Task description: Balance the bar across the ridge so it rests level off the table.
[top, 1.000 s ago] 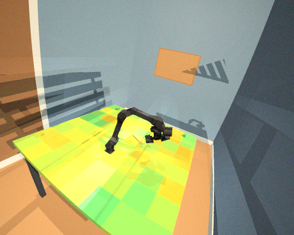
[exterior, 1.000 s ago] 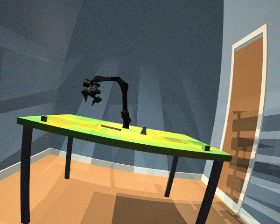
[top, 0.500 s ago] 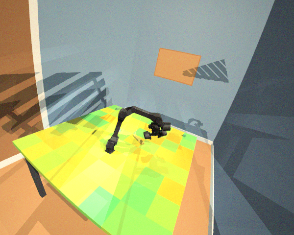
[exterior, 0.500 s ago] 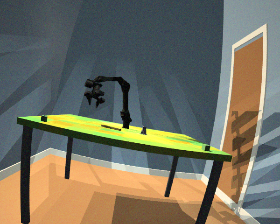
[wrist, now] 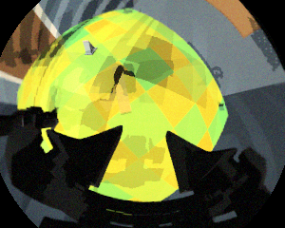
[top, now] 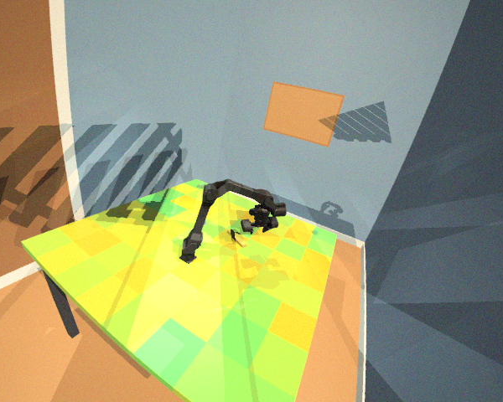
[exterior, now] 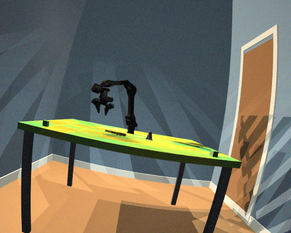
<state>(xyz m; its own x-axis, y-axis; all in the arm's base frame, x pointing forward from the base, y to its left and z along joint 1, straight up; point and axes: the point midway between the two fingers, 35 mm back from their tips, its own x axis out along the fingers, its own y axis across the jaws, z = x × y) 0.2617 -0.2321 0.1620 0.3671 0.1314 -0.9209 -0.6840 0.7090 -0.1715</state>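
The bar [top: 242,243] [exterior: 115,132] [wrist: 124,104] is a short, thin tan strip lying flat on the table, partly in dark shadow. The ridge [exterior: 149,136] [wrist: 88,47] is a small grey wedge-shaped block standing on the table, apart from the bar, with nothing on it; I cannot make it out in the top view. My gripper [top: 258,231] [exterior: 102,113] [wrist: 144,131] is open and empty, fingers pointing down, well above the table. In the wrist view the bar lies beyond the fingertips, a little to the left of their middle.
The table [top: 165,298] [exterior: 165,151] has a patchwork top of yellow, green and orange. A small dark block [exterior: 45,123] stands near one corner, and another dark block [exterior: 214,153] near the right corner. The arm's base stands on the table between bar and ridge in the exterior view.
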